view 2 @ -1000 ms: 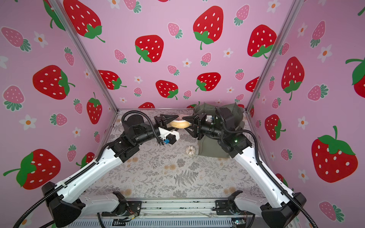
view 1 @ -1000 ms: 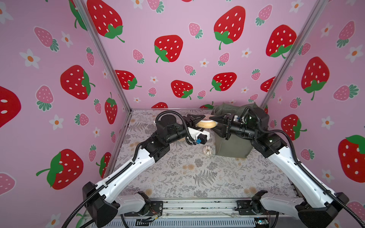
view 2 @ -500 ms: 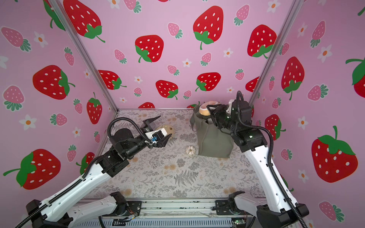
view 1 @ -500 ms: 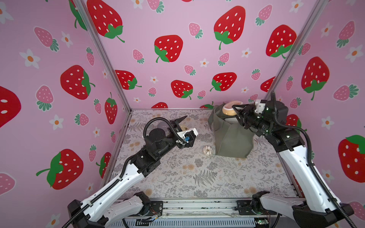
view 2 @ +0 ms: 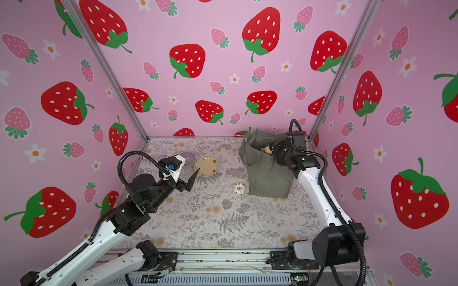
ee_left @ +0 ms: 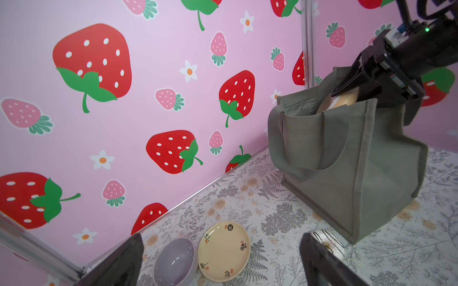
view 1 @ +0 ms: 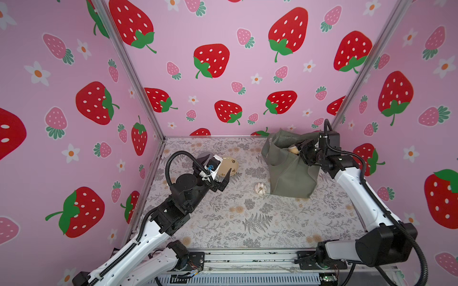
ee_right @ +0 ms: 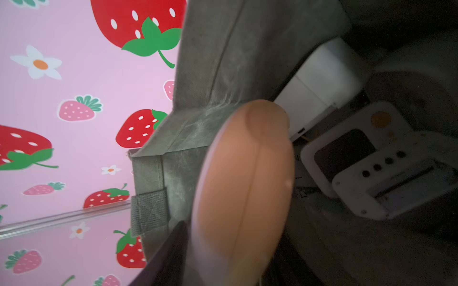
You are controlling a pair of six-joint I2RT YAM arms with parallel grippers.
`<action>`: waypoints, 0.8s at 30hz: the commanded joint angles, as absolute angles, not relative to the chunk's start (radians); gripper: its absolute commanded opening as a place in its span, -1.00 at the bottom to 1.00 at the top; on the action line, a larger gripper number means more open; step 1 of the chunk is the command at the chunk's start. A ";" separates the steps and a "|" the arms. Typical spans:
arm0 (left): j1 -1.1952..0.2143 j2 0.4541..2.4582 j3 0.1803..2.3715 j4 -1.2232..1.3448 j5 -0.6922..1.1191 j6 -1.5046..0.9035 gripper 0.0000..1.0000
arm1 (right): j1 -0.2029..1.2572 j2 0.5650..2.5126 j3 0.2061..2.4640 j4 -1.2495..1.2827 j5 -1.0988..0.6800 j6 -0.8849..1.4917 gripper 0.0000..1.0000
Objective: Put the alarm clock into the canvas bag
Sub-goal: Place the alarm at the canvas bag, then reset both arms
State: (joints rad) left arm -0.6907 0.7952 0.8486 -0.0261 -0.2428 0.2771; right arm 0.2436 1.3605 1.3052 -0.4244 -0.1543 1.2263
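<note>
At the mouth of the canvas bag [view 1: 290, 173], toward 1 o'clock on the tabletop [view 1: 247, 222] in both top views, the alarm clock [ee_right: 245, 188] sits partly below the rim, a round peach-tan body, blurred in the right wrist view. Flanking it is the right hand [view 1: 300, 149], reaching in over the bag's 3 o'clock edge; whether its jaws grip the clock or stand just clear of it I cannot tell. The step in hand looks like the release, close to the end of the task. To do it well, I judge the clock should go low enough to clear the soft rim and the loop handles [ee_left: 272, 141] before the jaws part fully, and land beside the white gadgets [ee_right: 359, 161] on the bag's floor, not on them; the hand should then lift straight up so no finger snags fabric and tips the bag. Just beside the bag's 8 o'clock corner lies an iced doughnut [view 2: 239, 189]. Further out, near 11 o'clock, a cream plate [view 2: 206, 166] and a grey bowl [view 2: 187, 158] sit side by side, and the left hand [ee_left: 221, 237] hangs near them with jaws wide apart and empty. A cloth [view 2: 223, 222] printed with ferns and flowers covers the tabletop, and pink strawberry walls [view 1: 223, 37] close it on three sides
</note>
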 commanded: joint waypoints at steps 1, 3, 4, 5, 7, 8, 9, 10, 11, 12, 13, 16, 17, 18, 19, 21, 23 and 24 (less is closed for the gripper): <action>-0.678 0.767 0.826 -0.042 -0.353 0.129 0.98 | 0.239 1.374 1.286 -0.437 -0.178 1.257 0.98; -0.649 0.751 0.799 -0.041 -0.409 0.054 0.99 | 0.240 1.367 1.290 -0.439 -0.162 1.233 0.99; -0.625 0.738 0.782 -0.036 -0.417 0.018 1.00 | 0.240 1.357 1.289 -0.421 -0.158 1.216 0.99; -0.593 0.722 0.760 -0.027 -0.423 -0.023 1.00 | 0.240 1.345 1.290 -0.399 -0.149 1.187 0.99; -0.516 0.692 0.714 -0.008 -0.422 -0.094 1.00 | 0.244 1.309 1.308 -0.362 -0.126 1.083 0.99; -0.463 0.673 0.689 -0.001 -0.424 -0.127 0.99 | 0.250 1.281 1.320 -0.346 -0.098 1.016 0.99; -0.409 0.658 0.665 0.006 -0.426 -0.155 0.99 | 0.256 1.245 1.320 -0.321 -0.071 0.955 0.99; -0.360 0.648 0.644 0.011 -0.424 -0.180 0.99 | 0.258 1.209 1.308 -0.279 -0.044 0.895 0.99; -0.303 0.640 0.623 0.018 -0.423 -0.204 0.99 | 0.258 1.155 1.285 -0.237 -0.008 0.845 0.99; -0.248 0.634 0.602 0.031 -0.415 -0.222 0.99 | 0.257 1.105 1.260 -0.215 0.053 0.804 0.99; -0.198 0.633 0.586 0.044 -0.402 -0.230 0.99 | 0.254 1.077 1.245 -0.203 0.101 0.773 0.99; -0.067 0.663 0.545 0.090 -0.355 -0.225 1.00 | 0.197 1.011 1.197 -0.187 0.211 0.657 0.99; -0.033 0.683 0.537 0.107 -0.350 -0.216 0.99 | 0.150 1.008 1.182 -0.187 0.193 0.635 0.99; -0.002 0.707 0.530 0.124 -0.346 -0.199 0.99 | 0.099 1.009 1.161 -0.174 0.155 0.617 0.99; 0.019 0.728 0.524 0.139 -0.343 -0.177 0.99 | 0.051 1.012 1.145 -0.165 0.139 0.604 0.99; 0.059 0.783 0.504 0.184 -0.368 -0.134 0.99 | -0.038 1.004 1.083 -0.123 0.143 0.558 0.99; 0.087 0.841 0.474 0.237 -0.372 -0.100 0.99 | -0.108 0.983 0.987 -0.053 0.173 0.517 0.99; 0.094 0.883 0.455 0.269 -0.386 -0.096 0.98 | -0.145 0.966 0.923 -0.005 0.175 0.489 0.99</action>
